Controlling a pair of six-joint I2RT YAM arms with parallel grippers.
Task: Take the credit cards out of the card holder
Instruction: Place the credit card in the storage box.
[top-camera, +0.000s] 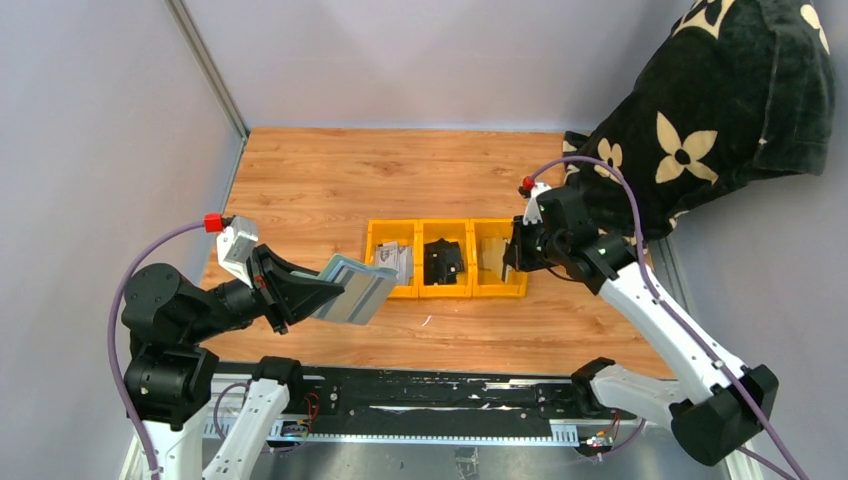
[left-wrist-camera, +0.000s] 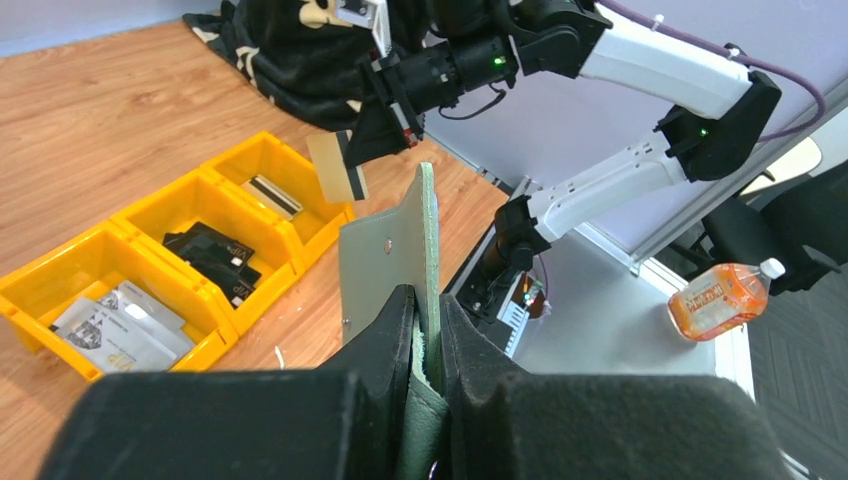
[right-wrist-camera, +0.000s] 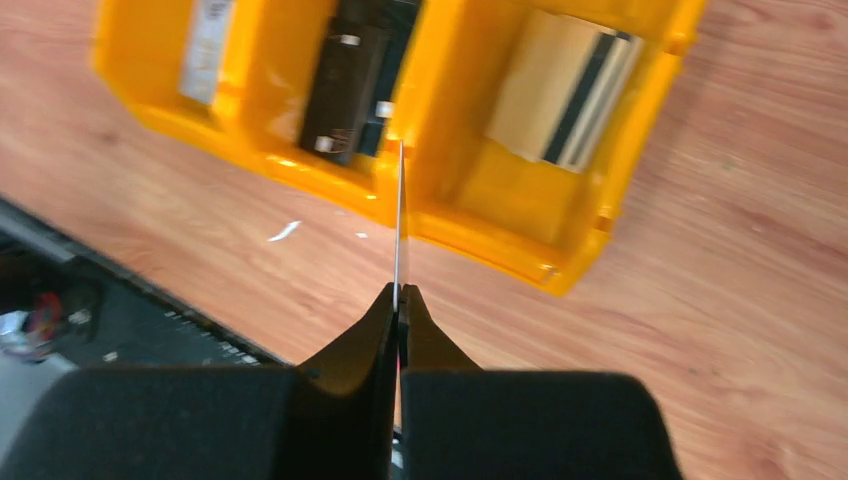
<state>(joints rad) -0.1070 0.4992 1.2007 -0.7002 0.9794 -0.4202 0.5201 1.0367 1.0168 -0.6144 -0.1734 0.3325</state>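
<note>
My left gripper (top-camera: 325, 290) is shut on the sage-green card holder (top-camera: 355, 288) and holds it off the table, left of the yellow bin; it stands edge-on between the pads in the left wrist view (left-wrist-camera: 400, 250). My right gripper (top-camera: 512, 258) is shut on a thin credit card (right-wrist-camera: 400, 220), seen edge-on, above the divider of the bin's right compartment. The same tan card with a dark stripe shows in the left wrist view (left-wrist-camera: 335, 170). More cards lie in the bin: whitish ones at the left (top-camera: 397, 260), a tan one at the right (right-wrist-camera: 565, 100).
A yellow three-compartment bin (top-camera: 445, 290) sits mid-table; its middle compartment holds a black object (top-camera: 443, 262). A black flowered cloth (top-camera: 720, 110) is heaped at the back right. A grey wall and metal post (top-camera: 205, 65) stand on the left. A black rail (top-camera: 430, 405) runs along the near edge.
</note>
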